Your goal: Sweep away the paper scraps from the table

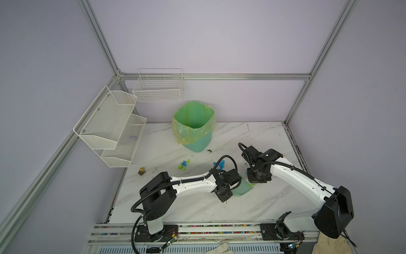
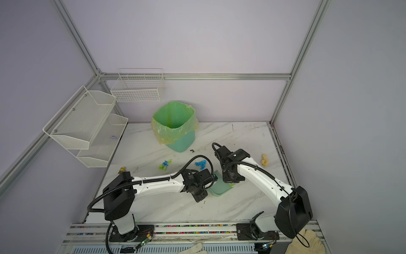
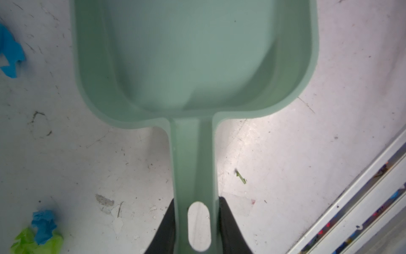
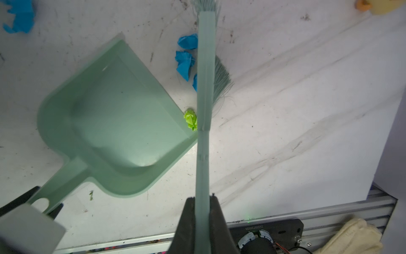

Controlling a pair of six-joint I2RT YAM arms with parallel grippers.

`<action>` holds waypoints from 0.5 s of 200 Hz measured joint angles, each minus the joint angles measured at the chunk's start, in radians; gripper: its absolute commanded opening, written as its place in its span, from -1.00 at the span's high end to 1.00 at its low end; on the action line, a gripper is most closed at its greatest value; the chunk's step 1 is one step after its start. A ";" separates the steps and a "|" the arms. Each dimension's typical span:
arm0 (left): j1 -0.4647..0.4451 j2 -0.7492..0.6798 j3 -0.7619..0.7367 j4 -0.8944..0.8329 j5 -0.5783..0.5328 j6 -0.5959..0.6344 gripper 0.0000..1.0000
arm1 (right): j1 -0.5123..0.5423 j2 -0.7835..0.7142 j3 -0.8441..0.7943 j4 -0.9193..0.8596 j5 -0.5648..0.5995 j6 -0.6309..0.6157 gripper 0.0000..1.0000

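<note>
On scuffed marble table (image 1: 197,206), lilac walls (image 1: 219,44); left jaws grip dustpan (image 3: 193,55), right jaws grip brush (image 4: 205,154)

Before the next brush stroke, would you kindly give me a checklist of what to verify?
1. Left gripper shut on dustpan handle: ok.
2. Right gripper shut on brush: ok.
3. Dustpan mouth faces brush: ok.
4. Green scrap between brush and dustpan lip: ok.
5. Blue scraps on brush's dustpan side: ok.
6. Dustpan lip flat on table: cannot tell.
</note>
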 measured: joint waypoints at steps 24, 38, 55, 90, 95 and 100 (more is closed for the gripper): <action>0.000 0.019 0.030 0.004 -0.008 0.000 1.00 | 0.000 -0.050 -0.007 0.037 -0.083 -0.024 1.00; 0.000 0.024 0.037 0.003 -0.013 0.000 1.00 | 0.000 -0.087 -0.011 0.048 -0.128 -0.033 1.00; 0.000 0.034 0.040 0.000 -0.020 0.000 1.00 | 0.001 -0.141 -0.013 0.056 -0.185 -0.036 1.00; 0.000 0.054 0.051 0.003 -0.037 0.000 1.00 | 0.004 -0.233 -0.012 0.045 -0.225 -0.010 1.00; 0.001 0.055 0.051 0.003 -0.038 0.000 1.00 | 0.004 -0.240 -0.010 0.041 -0.224 -0.005 1.00; 0.001 0.056 0.051 0.003 -0.039 0.000 1.00 | 0.004 -0.244 -0.007 0.034 -0.220 0.002 1.00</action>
